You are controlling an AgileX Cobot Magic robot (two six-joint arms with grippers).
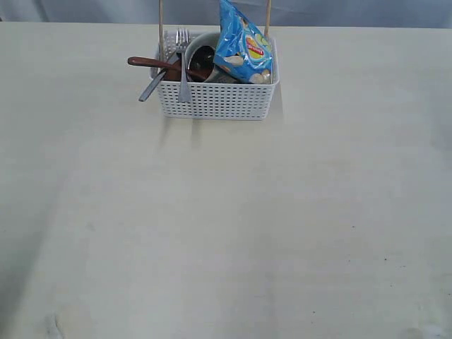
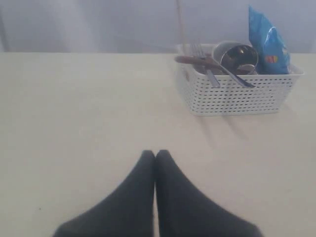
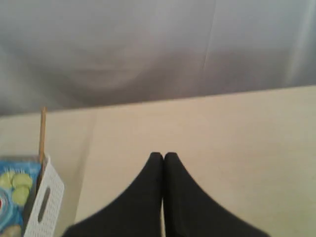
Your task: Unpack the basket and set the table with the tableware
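White plastic, perforated all round: the basket (image 1: 215, 99) sits close to the far edge of the table (image 1: 212, 233), a little left of that edge's middle, and it is packed full. A blue snack bag (image 1: 244, 44) stands upright at its right end, rising above the rim. At the left end, a reddish-brown spoon (image 1: 147, 63) pokes its handle out past the side wall. A steel knife (image 1: 152, 87) leans out over the front-left corner. Beside it a fork (image 1: 183, 67) lies across the front wall, tines up and handle hanging outside. Two wooden chopsticks (image 1: 161, 28) stand upright, one at each end of the basket. From the left wrist, a round steel cup (image 2: 239, 56) shows in among the cutlery, next to the bag.

Now the arms. The left gripper (image 2: 155, 154) has its black fingers pressed together with nothing between them. It is held high over bare table, well short of the basket. The right gripper (image 3: 163, 155) is the same, fingertips touching and empty-handed. It is off past the basket's bag end, facing the far edge.
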